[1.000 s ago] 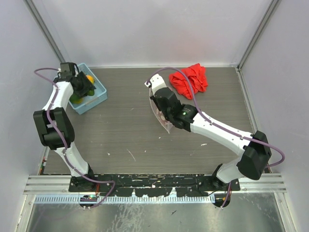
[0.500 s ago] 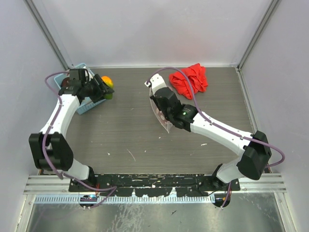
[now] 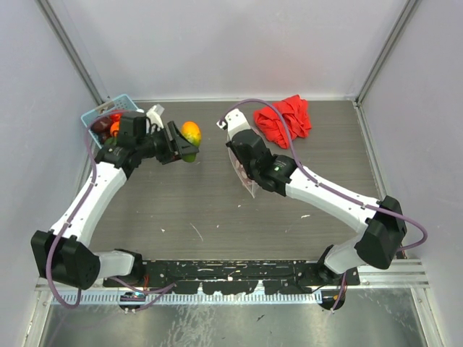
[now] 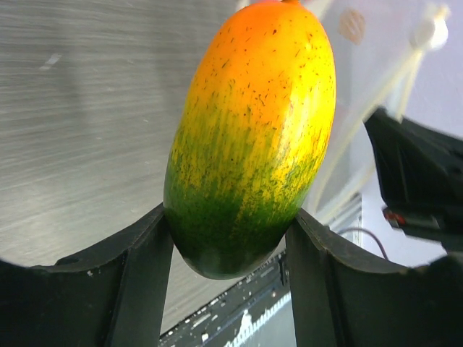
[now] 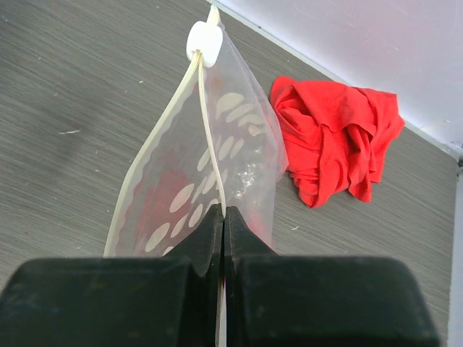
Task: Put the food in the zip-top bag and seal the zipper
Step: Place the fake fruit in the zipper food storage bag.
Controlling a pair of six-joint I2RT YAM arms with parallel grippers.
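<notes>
My left gripper [image 3: 182, 147] is shut on an oval toy fruit [image 3: 190, 135], orange at the top and green at the bottom, and holds it above the table. The fruit sits between both fingers in the left wrist view [image 4: 253, 137]. My right gripper [image 3: 244, 165] is shut on the top edge of the clear dotted zip-top bag [image 3: 240, 173] and holds it upright, just right of the fruit. In the right wrist view the bag [image 5: 239, 137] hangs open along its zipper [image 5: 207, 123], with a white slider [image 5: 204, 40] at the far end. More fruits [image 3: 113, 127] lie in the basket.
A light blue basket [image 3: 95, 116] stands at the back left corner, partly behind my left arm. A crumpled red cloth [image 3: 286, 119] lies at the back right, beyond the bag, and shows in the right wrist view [image 5: 336, 141]. Grey walls close in on three sides.
My left gripper has lifted the fruit out of the basket and carried it right, towards the bag. My right gripper and the bag have hardly moved.
</notes>
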